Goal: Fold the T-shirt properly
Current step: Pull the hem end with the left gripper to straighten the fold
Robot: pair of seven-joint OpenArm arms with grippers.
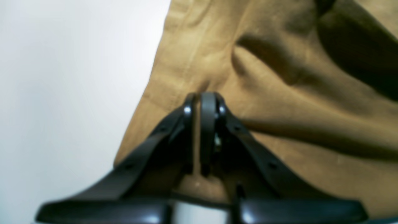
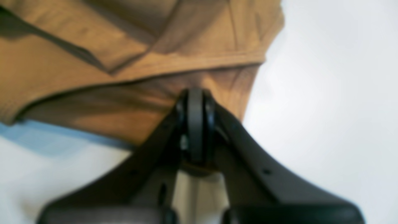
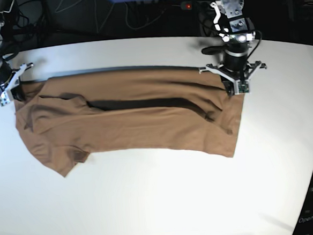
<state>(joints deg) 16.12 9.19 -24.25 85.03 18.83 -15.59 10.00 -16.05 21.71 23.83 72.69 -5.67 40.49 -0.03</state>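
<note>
I had the T-shirt (image 3: 130,119) stretched sideways across the white table (image 3: 168,203), its tan-brown cloth lying mostly flat with one long dark fold running along its middle. My left gripper (image 3: 234,88) sat at the far corner of the shirt on the right side of the base view, and its jaws were pressed together on the cloth: from my left wrist, the fingers (image 1: 207,124) met with a thin strip of the fabric (image 1: 279,93) pinched between them, close to the shirt's edge, where the bare tabletop (image 1: 62,93) began just beside it. Creases ran away from that pinch toward the body of the shirt. My right gripper (image 3: 10,94) was at the opposite far corner, on the left of the base view, and its jaws too were closed on the cloth: from my right wrist, the fingers (image 2: 196,124) came together on a gathered bit of the shirt (image 2: 93,62) next to a stitched hem, with the white table (image 2: 326,93) open on the other side. One sleeve lay spread near that end, toward the front of the table. Both wrist views were blurred, so I could not make out the finer detail of the seams.
</note>
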